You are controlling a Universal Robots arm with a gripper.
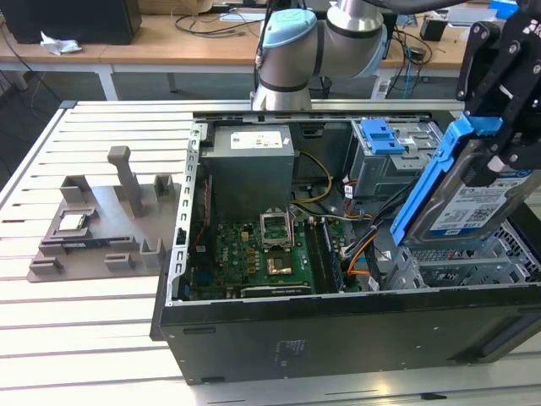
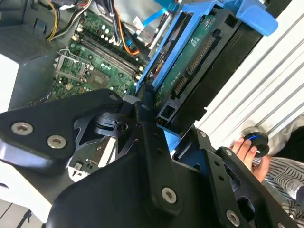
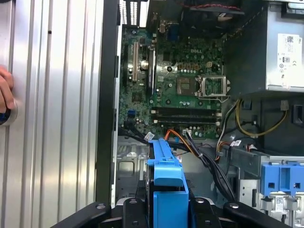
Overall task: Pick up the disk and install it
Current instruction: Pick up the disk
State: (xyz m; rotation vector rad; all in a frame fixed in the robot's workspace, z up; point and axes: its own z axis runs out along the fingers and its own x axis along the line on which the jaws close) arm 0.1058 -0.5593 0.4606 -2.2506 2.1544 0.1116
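Blue-edged disk [image 1: 470, 201] (in pincer [image 1: 504, 137]) over case [image 1: 338, 334]

A pale slatted table [image 1: 84, 313] stands before a cable-strewn wooden desk [image 1: 161, 46]

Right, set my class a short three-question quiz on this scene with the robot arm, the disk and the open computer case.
1. True or false: the gripper is open and holds nothing.
2. Multiple choice: relative to the computer case, the disk is: A. lying flat beside it; B. held tilted above it; C. seated fully inside it.
3. Fill in: in the exterior view, the grey fixture stands on the exterior view's ____ of the case.

Key: 1. False, it is shut on the disk. 2. B. 3. Left.
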